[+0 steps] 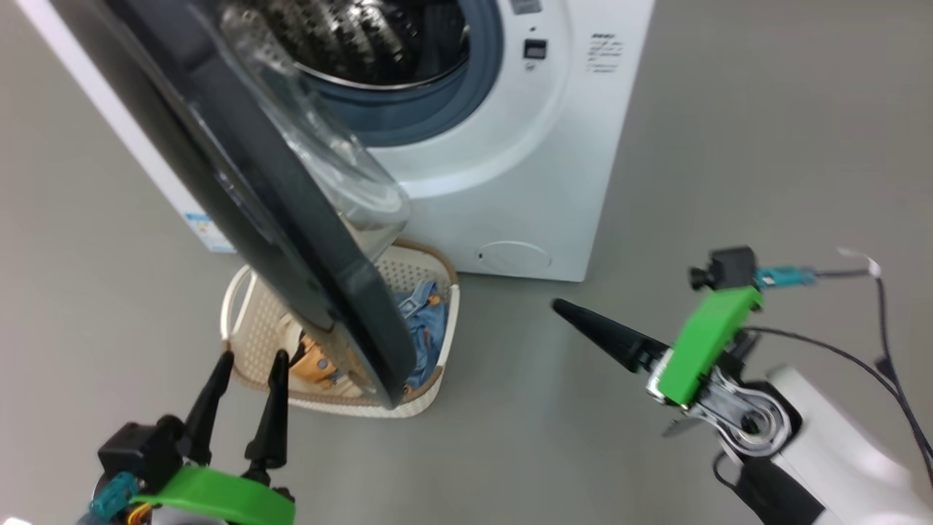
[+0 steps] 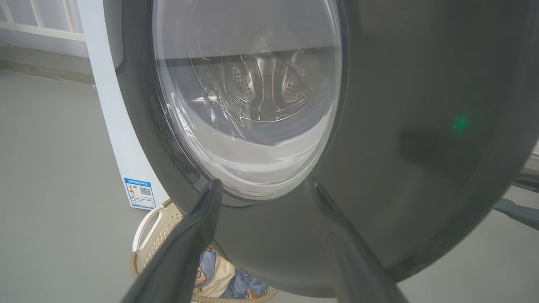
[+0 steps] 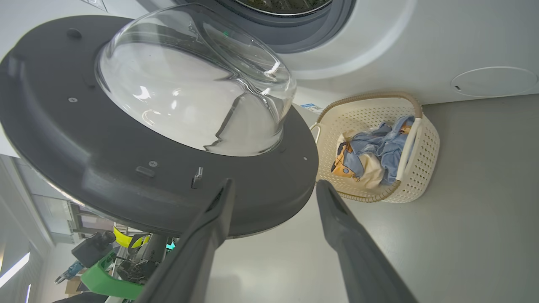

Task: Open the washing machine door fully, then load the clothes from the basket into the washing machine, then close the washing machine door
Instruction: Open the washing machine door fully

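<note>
the washing machine door (image 1: 291, 240) stands swung out from the washing machine (image 1: 510, 182), a dark slab running from the upper left to the lower centre of the head view. its clear glass bulge faces the opening at the top of the frame, where the steel drum (image 1: 364, 36) and the grey seal (image 1: 466, 80) show. the basket (image 1: 237, 321) sits on the grey floor (image 1: 729, 146) just in front of the machine, at lower centre-left, partly hidden by the door's lower edge. the clothes (image 1: 426, 328) lie inside it, blue fabric beside an orange-printed piece. a blue label (image 1: 208, 232) shows at the left of the frame, on the machine's lower corner.

the left gripper (image 1: 252, 356) is at the lower left, fingers pointing up, jaws apart with nothing between them, tips near the basket's near rim. in the left wrist view its fingers frame the door's outer face.

the right gripper (image 3: 274, 182) is at the lower right of the head view, apart from the door's edge. in the right wrist view its jaws are spread and empty, the door's inner face at upper left, the basket right of centre.
</note>
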You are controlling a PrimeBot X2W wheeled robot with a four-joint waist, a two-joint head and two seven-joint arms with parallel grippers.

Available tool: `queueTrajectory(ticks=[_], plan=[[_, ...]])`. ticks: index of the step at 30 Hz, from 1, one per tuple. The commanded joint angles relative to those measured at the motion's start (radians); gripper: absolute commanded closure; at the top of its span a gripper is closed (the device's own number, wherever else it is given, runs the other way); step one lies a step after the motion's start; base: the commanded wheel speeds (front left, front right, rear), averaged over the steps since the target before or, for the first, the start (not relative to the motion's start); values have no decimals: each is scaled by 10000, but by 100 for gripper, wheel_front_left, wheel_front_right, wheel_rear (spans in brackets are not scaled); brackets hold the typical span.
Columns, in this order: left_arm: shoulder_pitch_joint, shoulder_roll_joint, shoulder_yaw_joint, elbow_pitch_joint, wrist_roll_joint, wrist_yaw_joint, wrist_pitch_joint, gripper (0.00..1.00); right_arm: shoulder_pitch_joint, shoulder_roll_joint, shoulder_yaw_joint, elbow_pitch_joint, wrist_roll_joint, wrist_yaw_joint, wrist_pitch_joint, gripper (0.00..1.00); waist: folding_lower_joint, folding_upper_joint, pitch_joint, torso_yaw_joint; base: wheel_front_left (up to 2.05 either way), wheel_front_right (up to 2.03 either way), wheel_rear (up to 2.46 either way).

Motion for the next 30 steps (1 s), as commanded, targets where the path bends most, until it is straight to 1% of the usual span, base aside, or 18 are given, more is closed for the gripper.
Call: queueTrajectory(ticks=[1,10,14,16,18,20,24,26,27,28,30], plan=[[-25,277,389,-193,-87,-16,-65,0,228,-87,81,-200,-154,19,-280,0,0,0,-275,-297,0,0,0],[557,334,708,-127,-16,-16,-65,0,1289,-1108,496,167,-827,19,-2421,0,0,0,-894,-835,0,0,0],[795,313,889,-133,22,-16,-65,0,1744,-1467,624,460,-1047,19,-3678,0,0,0,-1069,-999,0,0,0],[896,292,971,-118,48,-16,-65,0,1894,-1667,772,721,-1370,19,-4387,0,0,0,-1161,-1060,0,0,0],[984,265,1028,-101,73,-16,-65,0,2049,-1716,856,965,-1476,19,-5048,0,0,0,-1222,-1106,0,0,0],[1032,236,1062,-86,92,-16,-65,0,2124,-1824,958,1308,-1748,19,-5482,0,0,0,-1245,-1130,0,0,0],[1047,181,1132,-8,137,-16,-65,0,2209,-1761,742,2051,-2239,19,-5833,0,0,0,-1286,-1132,0,0,0],[1045,148,1177,17,150,-16,-65,0,2190,-1653,181,2267,-2549,19,-5855,0,0,0,-1283,-1134,0,0,0],[1045,148,1177,17,150,-16,-65,0,2190,-1653,181,2267,-2549,19,-5855,0,0,0,-1283,-1134,0,0,0],[1043,124,1193,41,167,-16,-65,0,2266,-1492,-293,2306,-3116,19,-5859,0,0,0,-1303,-1122,0,0,0],[1048,101,1203,57,182,-16,-65,0,2386,-1354,-750,2290,-3737,19,-5861,0,0,0,-1327,-1097,0,0,0]])
